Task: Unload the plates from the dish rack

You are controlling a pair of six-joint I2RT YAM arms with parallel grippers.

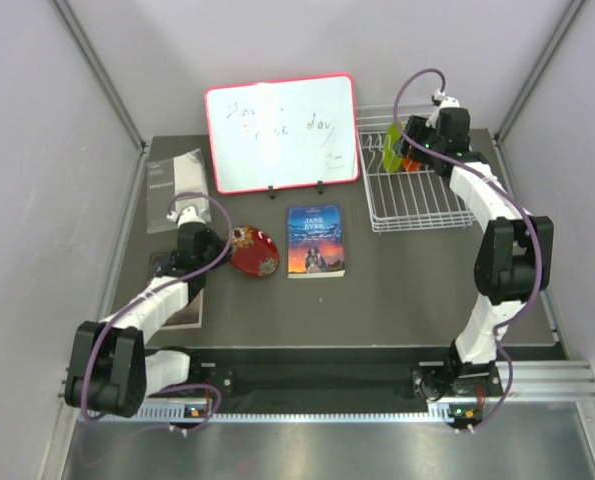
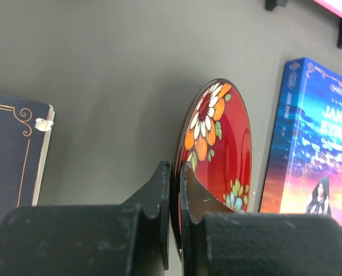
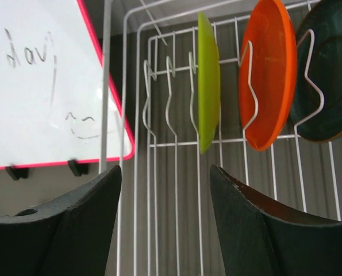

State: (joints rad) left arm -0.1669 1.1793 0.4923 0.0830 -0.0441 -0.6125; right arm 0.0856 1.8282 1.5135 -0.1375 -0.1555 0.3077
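The dark red patterned plate (image 1: 255, 252) is on the table left of a paperback, out of the rack. My left gripper (image 1: 223, 246) is shut on its rim; in the left wrist view the fingers (image 2: 175, 168) pinch the edge of the tilted plate (image 2: 222, 144). The white wire dish rack (image 1: 422, 205) stands at the back right. The lime green plate (image 3: 208, 86), orange plate (image 3: 268, 75) and dark teal plate (image 3: 331, 75) stand upright between its tines. My right gripper (image 3: 165, 169) is open and empty over the rack (image 3: 176, 144), short of the lime plate (image 1: 392, 142).
A red-framed whiteboard (image 1: 280, 133) stands at the back centre, just left of the rack. A Jane Eyre paperback (image 1: 315, 240) lies right of the red plate. A dark book (image 2: 10, 155) lies under the left arm. A grey booklet (image 1: 177, 185) lies at the back left.
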